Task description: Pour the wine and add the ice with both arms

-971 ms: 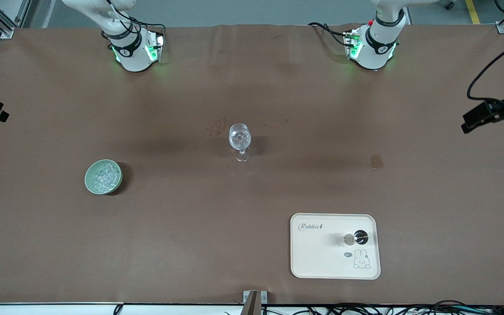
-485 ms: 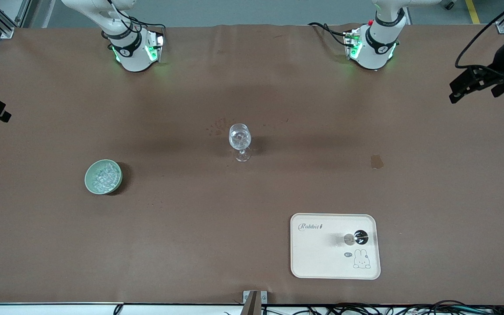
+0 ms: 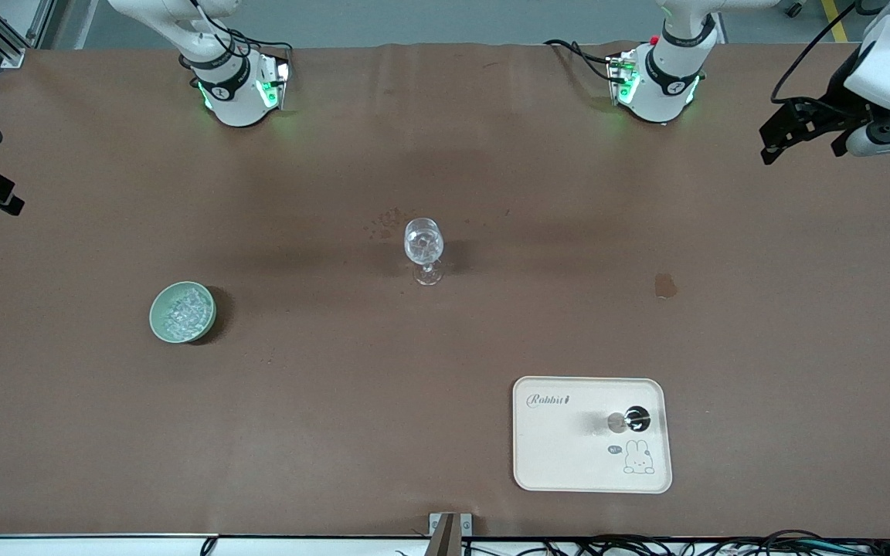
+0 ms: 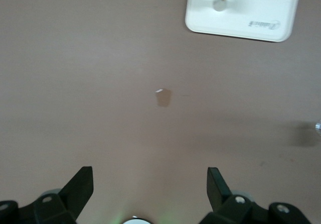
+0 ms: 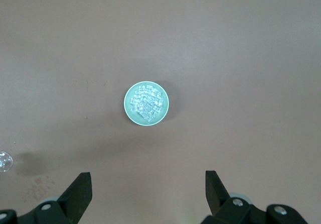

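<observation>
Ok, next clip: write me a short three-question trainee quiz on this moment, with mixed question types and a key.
1. True or false: the ice lies in the green bowl.
2. Multiple choice: the wine glass stands
A. on the tray
B. on the table, between bowl and tray
C. in the left gripper
3. Fill in: the right gripper hangs open above the ____.

Key: 1 true; 2 B; 3 bowl. The left gripper is also open and holds nothing.
</observation>
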Action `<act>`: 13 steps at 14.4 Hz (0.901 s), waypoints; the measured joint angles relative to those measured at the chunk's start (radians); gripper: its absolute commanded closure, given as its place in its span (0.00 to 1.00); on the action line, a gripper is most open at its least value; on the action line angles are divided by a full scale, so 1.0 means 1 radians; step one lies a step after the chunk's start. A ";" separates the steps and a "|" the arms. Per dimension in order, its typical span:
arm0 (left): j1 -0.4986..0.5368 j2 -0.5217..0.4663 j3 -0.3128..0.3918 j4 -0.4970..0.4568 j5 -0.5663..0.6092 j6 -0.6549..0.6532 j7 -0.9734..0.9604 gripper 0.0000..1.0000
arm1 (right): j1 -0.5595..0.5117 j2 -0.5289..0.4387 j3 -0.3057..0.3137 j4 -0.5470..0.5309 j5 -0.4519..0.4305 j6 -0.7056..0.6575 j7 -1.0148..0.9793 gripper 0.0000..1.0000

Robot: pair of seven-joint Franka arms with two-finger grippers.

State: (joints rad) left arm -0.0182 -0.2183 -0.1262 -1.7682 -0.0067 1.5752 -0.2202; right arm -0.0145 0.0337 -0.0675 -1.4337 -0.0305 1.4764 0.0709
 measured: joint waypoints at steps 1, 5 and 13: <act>0.002 0.001 0.000 0.000 -0.011 0.005 0.000 0.00 | 0.000 0.000 -0.001 0.000 0.000 0.000 -0.013 0.00; 0.010 0.004 0.000 0.006 -0.013 0.011 0.000 0.00 | 0.000 0.000 -0.003 0.000 0.000 0.000 -0.027 0.00; 0.010 0.033 -0.003 0.053 0.024 0.001 0.000 0.00 | 0.000 0.000 -0.003 0.000 0.000 0.000 -0.030 0.00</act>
State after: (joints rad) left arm -0.0082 -0.1852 -0.1292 -1.7156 0.0175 1.5762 -0.2202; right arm -0.0145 0.0337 -0.0710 -1.4337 -0.0305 1.4764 0.0409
